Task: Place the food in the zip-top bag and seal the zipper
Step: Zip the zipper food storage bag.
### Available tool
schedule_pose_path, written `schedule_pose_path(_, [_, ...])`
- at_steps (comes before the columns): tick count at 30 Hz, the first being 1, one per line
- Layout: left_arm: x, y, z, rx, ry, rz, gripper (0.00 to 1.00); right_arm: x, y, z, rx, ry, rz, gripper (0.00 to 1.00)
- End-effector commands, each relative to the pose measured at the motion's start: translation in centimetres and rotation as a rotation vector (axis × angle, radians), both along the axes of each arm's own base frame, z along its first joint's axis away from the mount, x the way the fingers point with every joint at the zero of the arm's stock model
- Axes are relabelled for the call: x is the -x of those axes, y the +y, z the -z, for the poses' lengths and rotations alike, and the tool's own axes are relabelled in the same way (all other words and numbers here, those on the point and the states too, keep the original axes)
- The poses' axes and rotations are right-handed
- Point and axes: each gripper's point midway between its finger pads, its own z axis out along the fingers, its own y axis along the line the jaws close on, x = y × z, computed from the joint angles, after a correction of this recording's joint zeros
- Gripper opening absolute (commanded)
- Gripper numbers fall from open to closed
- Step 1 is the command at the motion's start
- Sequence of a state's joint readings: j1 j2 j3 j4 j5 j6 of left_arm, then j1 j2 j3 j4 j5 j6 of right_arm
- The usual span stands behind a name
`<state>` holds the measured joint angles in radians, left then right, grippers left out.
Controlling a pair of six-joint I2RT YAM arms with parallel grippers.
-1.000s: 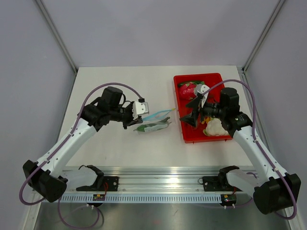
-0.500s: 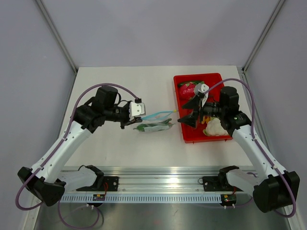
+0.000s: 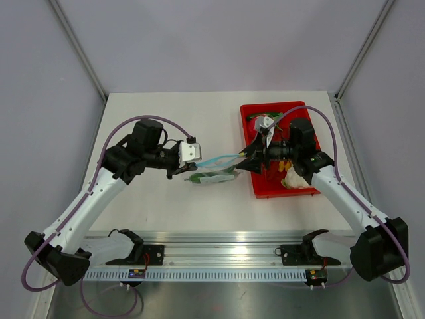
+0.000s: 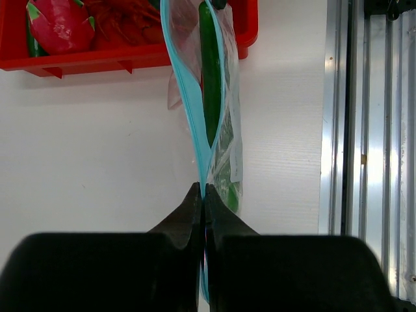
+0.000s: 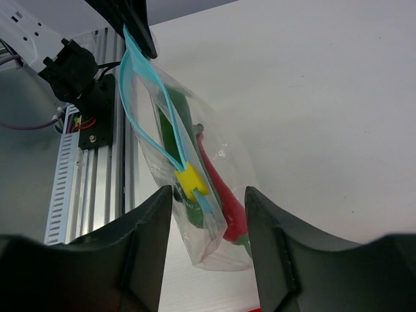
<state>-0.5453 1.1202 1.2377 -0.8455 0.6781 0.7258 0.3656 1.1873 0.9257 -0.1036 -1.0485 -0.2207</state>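
Left tool [image 4: 201, 195]: clamped light-blue zipper strip [image 4: 185, 97] of clear crinkly bag [image 4: 231, 149]
Right tool [image 5: 208, 195]: jaws stood apart astride small yellow slider [image 5: 190, 182]
Need: square pinch, taut pull

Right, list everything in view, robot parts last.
zip-top bag: one, clear, at the table's middle.
zipper: one, light blue, along the bag's mouth, gaping.
slider: one, yellow, on the zipper's end nearest the tray.
food: two, a green cucumber and a red chili pepper, inside the bag.
tray: one, red, table's right side.
dragon fruit: one, pink, tray's far part.
cauliflower: one, white, tray's near part.
table: one, white, under everything.
rail: one, silver, table's near edge.
left gripper: one, black, shut on the zipper's far-from-tray end.
right gripper: one, black, open, straddling the bag's slider end.
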Motion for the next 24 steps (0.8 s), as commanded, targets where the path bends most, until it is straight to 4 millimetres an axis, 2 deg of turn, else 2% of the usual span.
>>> schedule_pose_path(1, [0.0, -0.3, -2.0, 0.047, -0.060, 0.023, 0.00, -1.0, 0.2, -3.0, -0.043, -0.109, 0.032, 0.54])
schedule_pose_path(2, [-0.1, -0.3, -1.9, 0.045, -0.056, 0.021, 0.00, -1.0, 0.2, -3.0, -0.042, -0.112, 0.037, 0.48])
schedule_pose_path(7, [-0.2, -0.2, -1.5, 0.035, -0.058, 0.013, 0.00, -0.9, 0.0, -2.6, -0.024, -0.105, 0.045, 0.35])
schedule_pose_path(10, [-0.2, -0.2, -1.6, 0.039, -0.057, 0.017, 0.00, -0.8, 0.0, -2.4, -0.021, -0.101, 0.043, 0.19])
schedule_pose_path(11, [-0.2, -0.3, -1.6, 0.040, -0.057, 0.017, 0.00, -0.9, 0.0, -2.5, -0.023, -0.099, 0.044, 0.08])
schedule_pose_path(12, [-0.2, -0.3, -1.6, 0.041, -0.058, 0.014, 0.00, -0.9, 0.0, -2.5, -0.023, -0.099, 0.049, 0.04])
schedule_pose_path(13, [-0.3, -0.2, -1.5, 0.038, -0.056, 0.010, 0.00, -1.1, 0.0, -2.7, -0.024, -0.103, 0.055, 0.00])
schedule_pose_path(15, [-1.1, -0.2, -1.7, 0.043, -0.072, -0.031, 0.01, -1.3, -0.1, -2.7, -0.023, -0.109, 0.072, 0.00])
schedule_pose_path(16, [-1.4, -0.1, -1.5, 0.043, -0.070, -0.049, 0.17, -1.6, -0.2, -2.7, -0.019, -0.115, 0.089, 0.00])
schedule_pose_path(19, [-2.4, 0.1, -1.9, 0.061, -0.096, -0.121, 0.40, -2.4, -0.4, -2.4, 0.004, -0.115, 0.126, 0.00])
schedule_pose_path(21, [-2.7, 0.0, -2.8, 0.084, -0.130, -0.126, 0.45, -3.1, -0.6, -1.6, 0.048, -0.090, 0.149, 0.00])
schedule_pose_path(24, [-3.7, -0.5, -4.9, 0.150, -0.182, -0.157, 0.58, -3.2, -0.6, -1.1, 0.074, -0.050, 0.144, 0.00])
